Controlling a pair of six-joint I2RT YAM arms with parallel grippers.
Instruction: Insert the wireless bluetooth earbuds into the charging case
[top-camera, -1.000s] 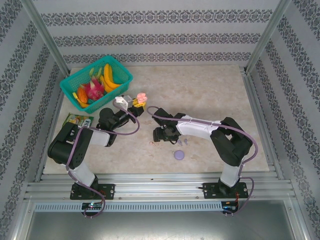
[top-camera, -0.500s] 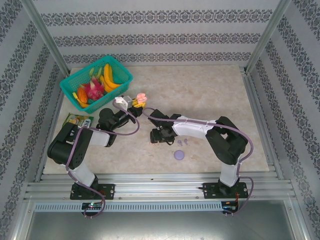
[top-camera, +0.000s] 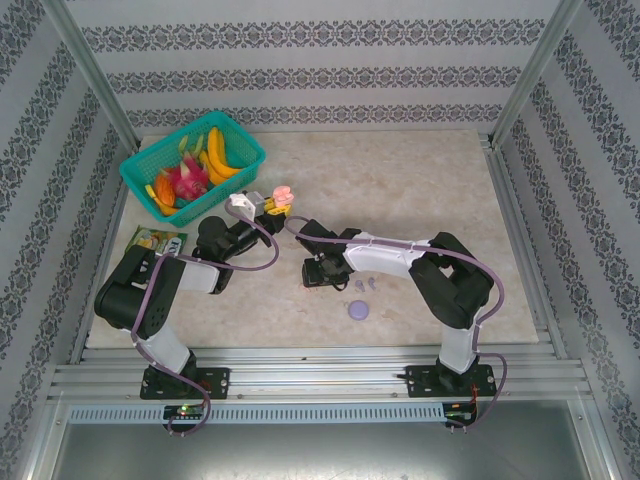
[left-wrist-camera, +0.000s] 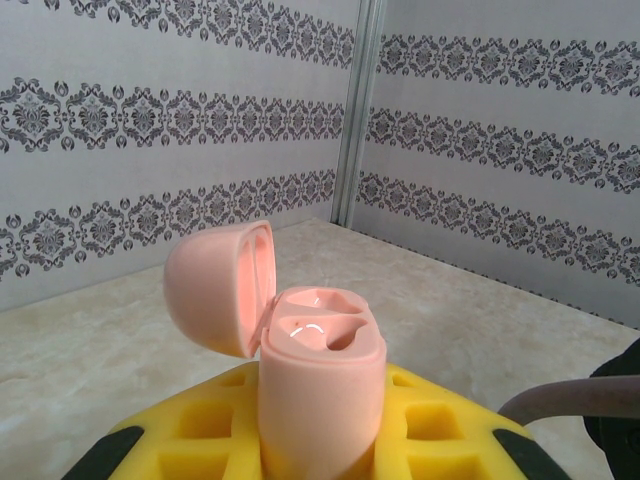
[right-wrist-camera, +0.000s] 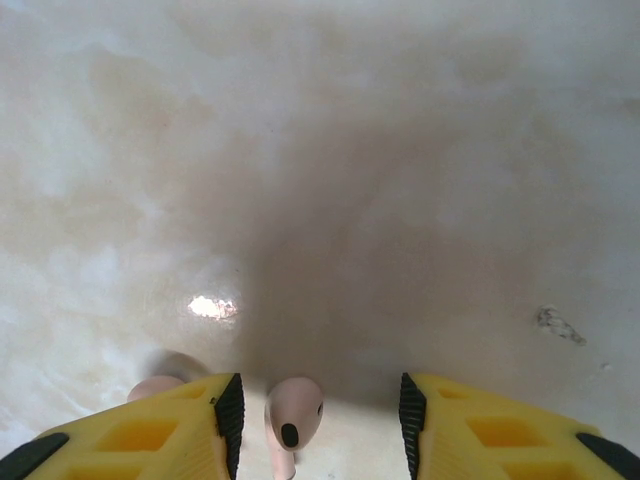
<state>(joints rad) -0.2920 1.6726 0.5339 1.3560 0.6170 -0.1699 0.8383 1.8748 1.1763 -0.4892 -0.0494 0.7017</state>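
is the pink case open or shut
Open: the pink case has its lid hinged back to the left, baring both wells.

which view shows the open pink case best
Left wrist: the pink case stands close, lid open, wells showing, gripped in the left claw. Top external has the case as a pink speck. Right wrist faces the table and a pink earbud.

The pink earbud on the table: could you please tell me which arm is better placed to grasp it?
Right, probably: the right gripper straddles the pink earbud, jaws apart, while the left gripper holds the open pink case.
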